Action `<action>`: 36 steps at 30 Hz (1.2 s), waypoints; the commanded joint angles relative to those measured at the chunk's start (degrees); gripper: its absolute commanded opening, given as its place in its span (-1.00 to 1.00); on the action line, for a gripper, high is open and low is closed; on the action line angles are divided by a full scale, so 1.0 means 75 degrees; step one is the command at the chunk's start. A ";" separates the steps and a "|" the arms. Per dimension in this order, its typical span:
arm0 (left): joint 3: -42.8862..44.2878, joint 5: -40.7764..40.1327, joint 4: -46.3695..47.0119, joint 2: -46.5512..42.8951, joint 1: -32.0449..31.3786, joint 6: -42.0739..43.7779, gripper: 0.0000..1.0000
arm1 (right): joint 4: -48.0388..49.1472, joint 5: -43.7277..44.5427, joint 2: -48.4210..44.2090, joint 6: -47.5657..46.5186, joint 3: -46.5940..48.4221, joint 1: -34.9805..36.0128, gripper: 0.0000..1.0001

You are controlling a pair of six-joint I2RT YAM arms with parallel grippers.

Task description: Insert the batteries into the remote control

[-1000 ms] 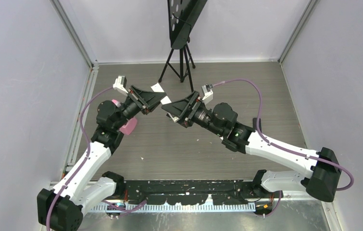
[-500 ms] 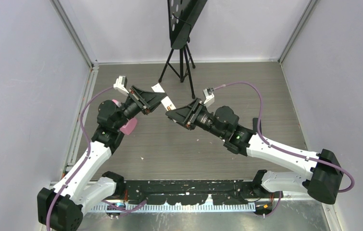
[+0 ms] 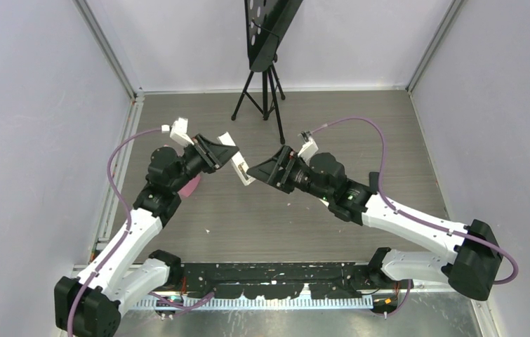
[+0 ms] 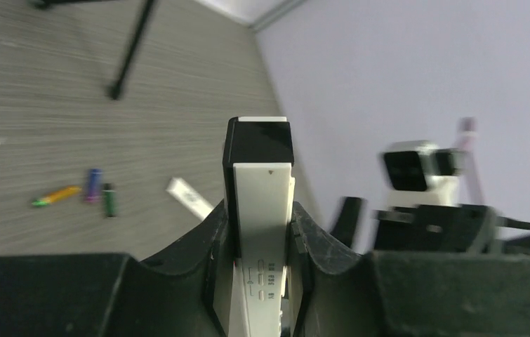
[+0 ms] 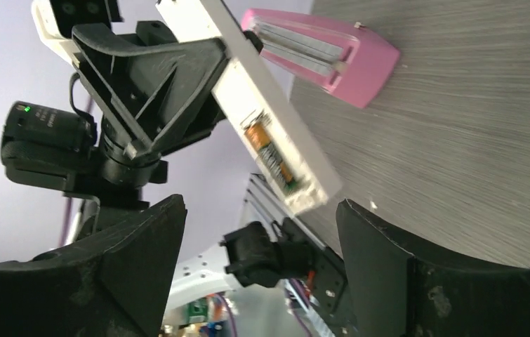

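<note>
My left gripper [image 3: 220, 152] is shut on a white remote control [image 3: 238, 170], held in the air and pointing down to the right. In the left wrist view the remote [image 4: 262, 179] stands upright between the jaws of that gripper [image 4: 260, 223]. Its open compartment holds a reddish-brown battery [image 5: 270, 156]. My right gripper [image 3: 250, 168] is open just beyond the remote's free end; in its wrist view the gripper [image 5: 256, 210] holds nothing. Three loose batteries lie on the table: orange-yellow [image 4: 55, 196], purple [image 4: 93, 184] and dark [image 4: 109, 200].
A pink box-like case lies on the table under the left arm, also seen from above [image 3: 191, 186]. A small white cover piece [image 4: 189, 199] rests near the loose batteries. A black tripod [image 3: 265, 91] stands at the back centre.
The left gripper has swung the remote's free end downward and slightly away from the right gripper. The right gripper has drawn back slightly to the right; it is open now as it was a second ago.
</note>
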 commanded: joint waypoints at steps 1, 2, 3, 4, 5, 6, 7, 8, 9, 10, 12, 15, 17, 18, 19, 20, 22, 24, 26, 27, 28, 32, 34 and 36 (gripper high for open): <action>-0.0410 -0.1115 -0.0620 -0.0177 0.0130 0.2251 -1.00 | -0.1254 0.0719 -0.0429 -0.0936 0.0337 -0.0002 0.68; -0.0480 -0.1259 -0.0690 -0.0209 0.0163 0.2407 -1.00 | -0.1671 0.1027 -0.0428 -0.1042 0.0392 -0.0003 0.67; -0.0496 -0.1405 -0.0819 -0.0246 0.0198 0.2517 -1.00 | -0.2120 0.1308 -0.0412 -0.1106 0.0471 -0.0019 0.65; -0.0504 -0.1508 -0.0952 -0.0279 0.0239 0.2617 -1.00 | -0.2487 0.1581 -0.0363 -0.1172 0.0561 -0.0055 0.63; -0.0518 -0.1558 -0.1037 -0.0334 0.0273 0.2709 -1.00 | -0.2851 0.1829 -0.0282 -0.1241 0.0655 -0.0126 0.56; -0.0545 -0.1585 -0.1098 -0.0401 0.0304 0.2782 -1.00 | -0.3207 0.2090 -0.0159 -0.1259 0.0794 -0.0181 0.47; -0.0585 -0.1580 -0.1113 -0.0486 0.0314 0.2837 -1.00 | -0.3685 0.2392 0.0004 -0.1254 0.0942 -0.0246 0.38; -0.0616 -0.1562 -0.1104 -0.0559 0.0325 0.2867 -1.00 | -0.3928 0.2608 0.0188 -0.1306 0.1098 -0.0335 0.28; -0.0670 -0.1540 -0.1074 -0.0639 0.0327 0.2897 -1.00 | -0.4100 0.2725 0.0431 -0.1427 0.1250 -0.0428 0.16; -0.0723 -0.1524 -0.1045 -0.0723 0.0327 0.2915 -1.00 | -0.4289 0.2805 0.0806 -0.1552 0.1481 -0.0526 0.09; -0.0805 -0.1482 -0.1019 -0.0879 0.0327 0.2937 -1.00 | -0.4724 0.3020 0.1504 -0.1781 0.1942 -0.0689 -0.04; -0.0869 -0.1192 -0.0982 -0.1027 0.0333 0.3004 -1.00 | -0.5147 0.3306 0.2625 -0.2267 0.2593 -0.0753 -0.17; -0.0868 -0.0892 -0.0919 -0.1042 0.0338 0.3068 -1.00 | -0.5294 0.3378 0.3354 -0.2556 0.3034 -0.0755 -0.18; -0.0867 -0.0719 -0.0871 -0.1051 0.0339 0.3091 -1.00 | -0.5352 0.3405 0.3700 -0.2693 0.3243 -0.0764 -0.18; -0.0865 -0.0570 -0.0819 -0.1049 0.0336 0.3095 -0.99 | -0.5406 0.3431 0.4005 -0.2781 0.3454 -0.0762 -0.18; -0.0878 -0.0500 -0.0773 -0.1046 0.0338 0.3100 -0.99 | -0.5422 0.3430 0.4305 -0.2838 0.3621 -0.0763 -0.17; -0.0885 -0.0421 -0.0707 -0.1052 0.0339 0.3122 -1.00 | -0.5592 0.3472 0.4879 -0.2910 0.4025 -0.0764 -0.13; -0.0896 -0.0397 -0.0672 -0.1032 0.0339 0.3122 -1.00 | -0.5735 0.3452 0.5369 -0.2964 0.4389 -0.0763 -0.12; -0.0887 -0.0338 -0.0633 -0.0995 0.0339 0.3083 -1.00 | -0.5779 0.3443 0.5780 -0.3017 0.4602 -0.0764 -0.11; -0.0885 -0.0310 -0.0620 -0.0974 0.0339 0.3061 -1.00 | -0.5752 0.3434 0.5884 -0.3047 0.4665 -0.0765 -0.12; -0.0891 -0.0293 -0.0608 -0.0965 0.0339 0.3030 -1.00 | -0.5666 0.3420 0.5968 -0.3081 0.4688 -0.0760 -0.10; -0.0894 -0.0279 -0.0559 -0.0911 0.0339 0.3009 -1.00 | -0.5480 0.3289 0.6193 -0.3335 0.4782 -0.0764 -0.03; -0.0902 -0.0306 -0.0548 -0.0893 0.0339 0.2989 -1.00 | -0.5468 0.3278 0.6293 -0.3424 0.4849 -0.0765 0.01; -0.0915 -0.0342 -0.0548 -0.0867 0.0339 0.2976 -1.00 | -0.5462 0.3260 0.6451 -0.3540 0.4939 -0.0763 0.02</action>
